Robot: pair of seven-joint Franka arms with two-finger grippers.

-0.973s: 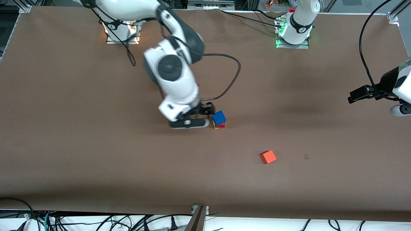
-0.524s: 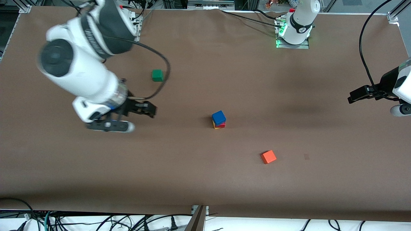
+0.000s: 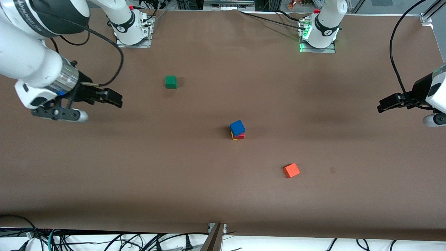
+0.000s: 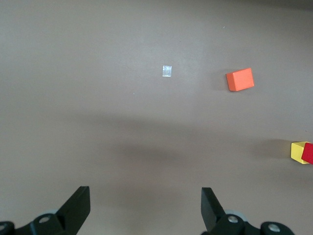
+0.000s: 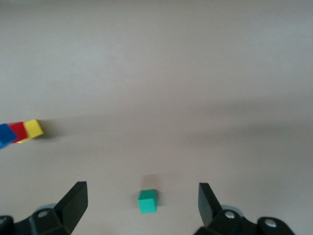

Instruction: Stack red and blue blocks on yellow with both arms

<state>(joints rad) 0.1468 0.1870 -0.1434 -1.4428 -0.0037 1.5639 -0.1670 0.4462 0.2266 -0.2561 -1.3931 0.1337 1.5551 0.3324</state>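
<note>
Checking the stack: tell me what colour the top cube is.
Blue; the top cube shows best in the front view.

Right arm point(image 3: 31, 66): glossy white shell, large black joint section with white lettering, silver ring at wrist.
Right gripper point(image 3: 104, 98): black, two flat fingers; white-tipped bar beneath, upper left of front view.
Left arm point(image 3: 432, 90): white shell, black joint section, at right edge of frame.
Left gripper point(image 3: 390, 103): black.
Cables: black, looping off each wrist.
Bases: white, black band; green light at left base point(image 3: 318, 33).
</note>
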